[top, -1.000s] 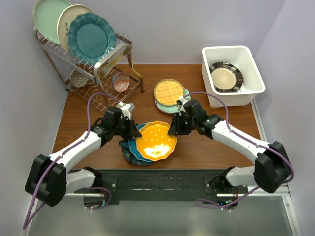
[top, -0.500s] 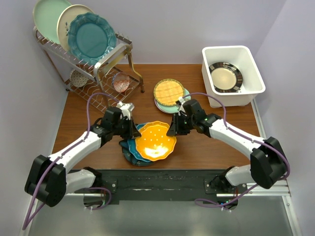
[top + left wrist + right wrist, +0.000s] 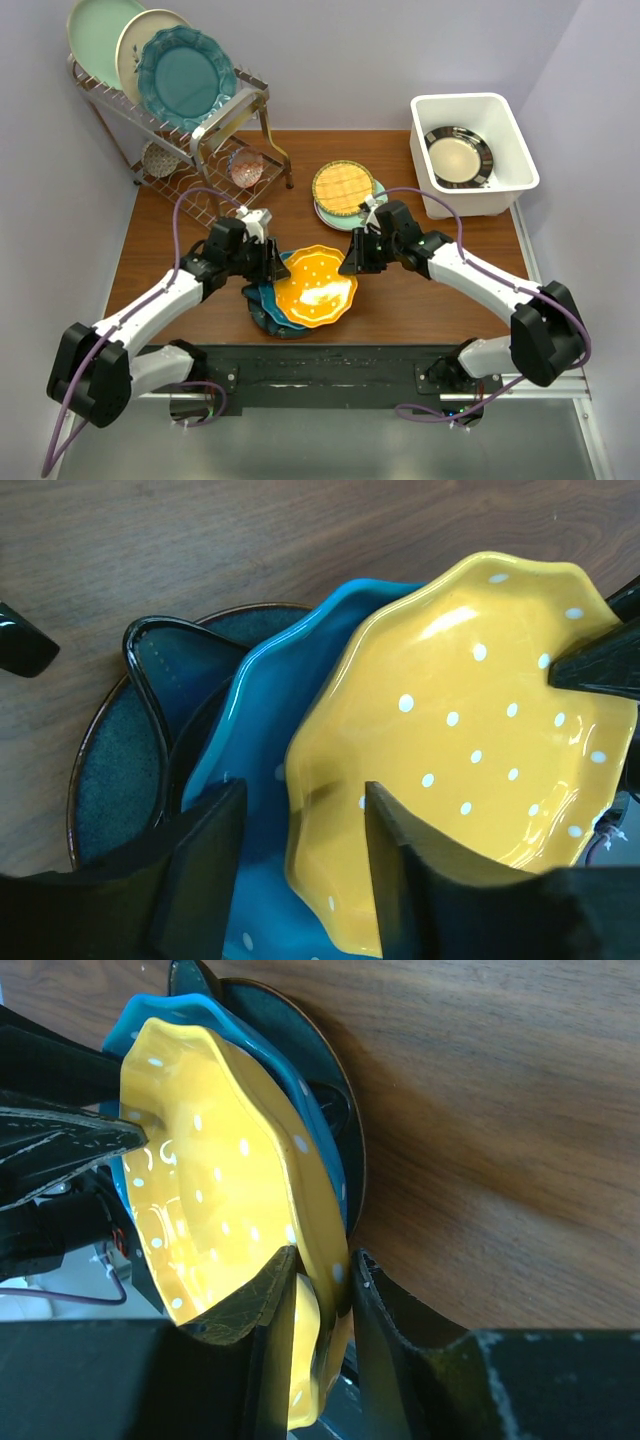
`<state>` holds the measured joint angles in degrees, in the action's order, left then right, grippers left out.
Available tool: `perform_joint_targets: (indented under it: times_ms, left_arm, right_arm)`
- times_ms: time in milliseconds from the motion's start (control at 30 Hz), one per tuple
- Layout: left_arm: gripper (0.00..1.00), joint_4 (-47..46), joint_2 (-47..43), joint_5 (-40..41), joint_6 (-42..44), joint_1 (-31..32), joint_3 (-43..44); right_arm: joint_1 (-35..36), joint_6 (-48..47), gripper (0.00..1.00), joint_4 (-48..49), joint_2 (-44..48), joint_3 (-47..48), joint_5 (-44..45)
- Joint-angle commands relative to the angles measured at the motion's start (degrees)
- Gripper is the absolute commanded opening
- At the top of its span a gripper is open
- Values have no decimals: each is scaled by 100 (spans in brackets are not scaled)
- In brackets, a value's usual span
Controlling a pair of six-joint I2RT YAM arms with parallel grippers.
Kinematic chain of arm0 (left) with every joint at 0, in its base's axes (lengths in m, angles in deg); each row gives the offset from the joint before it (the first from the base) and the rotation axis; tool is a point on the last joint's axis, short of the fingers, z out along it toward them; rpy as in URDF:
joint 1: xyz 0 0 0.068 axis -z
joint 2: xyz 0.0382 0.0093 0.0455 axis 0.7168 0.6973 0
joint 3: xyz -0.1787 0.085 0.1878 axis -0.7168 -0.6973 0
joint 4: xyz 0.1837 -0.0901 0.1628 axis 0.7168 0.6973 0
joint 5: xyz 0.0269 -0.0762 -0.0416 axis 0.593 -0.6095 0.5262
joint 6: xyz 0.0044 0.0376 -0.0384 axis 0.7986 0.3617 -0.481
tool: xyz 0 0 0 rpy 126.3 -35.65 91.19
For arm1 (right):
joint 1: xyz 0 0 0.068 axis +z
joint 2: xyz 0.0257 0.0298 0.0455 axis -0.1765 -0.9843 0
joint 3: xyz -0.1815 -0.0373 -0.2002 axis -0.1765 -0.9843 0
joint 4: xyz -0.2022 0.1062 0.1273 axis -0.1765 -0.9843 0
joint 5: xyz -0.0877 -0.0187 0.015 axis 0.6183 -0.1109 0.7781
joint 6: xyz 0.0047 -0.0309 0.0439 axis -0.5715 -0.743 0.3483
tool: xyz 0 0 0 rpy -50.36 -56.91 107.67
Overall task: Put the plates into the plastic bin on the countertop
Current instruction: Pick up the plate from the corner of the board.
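Glossy orange plate (image 3: pixel 470 730), matt wood-grain countertop (image 3: pixel 250 540)

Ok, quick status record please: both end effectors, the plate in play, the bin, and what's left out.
right end effector: shut on the rim of the orange plate
left end effector: open, orange plate's opposite rim between its fingers
orange plate: top of a stack, over blue plate and dark plate
bin: holds one black-rimmed plate
also outside bin: lattice plate on green plate
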<state>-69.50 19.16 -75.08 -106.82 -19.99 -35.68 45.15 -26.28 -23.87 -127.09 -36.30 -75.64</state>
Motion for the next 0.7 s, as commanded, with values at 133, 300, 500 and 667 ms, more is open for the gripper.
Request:
perform_joint_targets:
  times_ms: [133, 300, 500, 667]
  left_arm:
    - [69, 336, -509, 371, 173, 21, 477]
    - [70, 354, -755, 467, 182, 21, 591]
    - [82, 398, -1115, 643, 173, 21, 706]
    - [87, 468, -1309, 828, 155, 21, 802]
  right_arm:
    - [-35, 28, 0, 77, 412, 155, 111]
    - [-53, -7, 0, -55, 579, 190, 393]
    - [-62, -60, 0, -160, 703, 331, 516]
    - [-123, -77, 0, -196, 720, 471, 490]
